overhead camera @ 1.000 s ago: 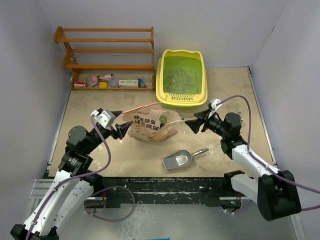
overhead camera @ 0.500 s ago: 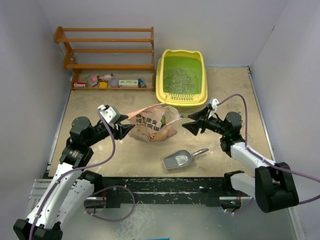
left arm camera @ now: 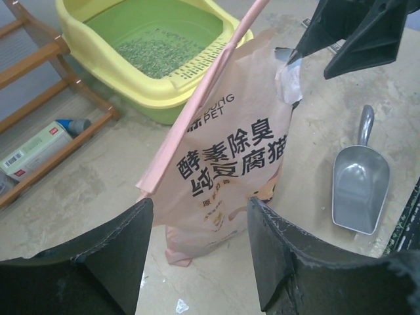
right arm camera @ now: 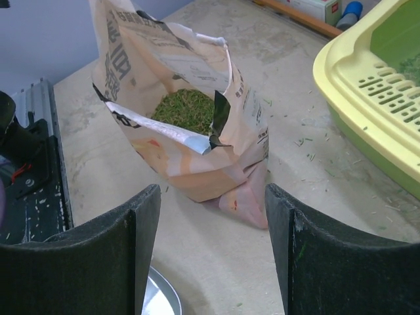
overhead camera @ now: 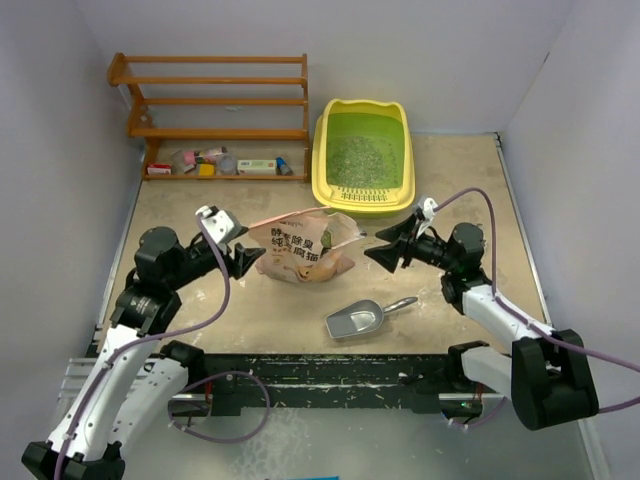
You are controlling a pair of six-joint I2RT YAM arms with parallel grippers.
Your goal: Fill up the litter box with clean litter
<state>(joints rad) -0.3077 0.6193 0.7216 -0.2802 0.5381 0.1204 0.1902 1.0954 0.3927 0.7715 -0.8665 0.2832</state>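
Note:
The yellow litter box [overhead camera: 325,160] with a green floor stands at the back centre, holding a layer of grey-green litter [overhead camera: 355,155]. It also shows in the left wrist view [left arm camera: 98,29] and the right wrist view [right arm camera: 354,72]. The pink printed litter bag [overhead camera: 303,252] stands open mid-table, with green granules visible inside it [right arm camera: 187,108]. My left gripper [overhead camera: 245,258] is open just left of the bag, not touching it. My right gripper [overhead camera: 378,250] is open just right of the bag, apart from it.
A grey metal scoop [overhead camera: 358,319] lies on the table in front of the bag. A wooden shelf rack [overhead camera: 215,110] with small items stands at the back left. White walls close in both sides. Loose granules dot the table near the litter box.
The left gripper has moved only slightly. The right gripper has shifted a little left toward the bag. The bag stands about as before.

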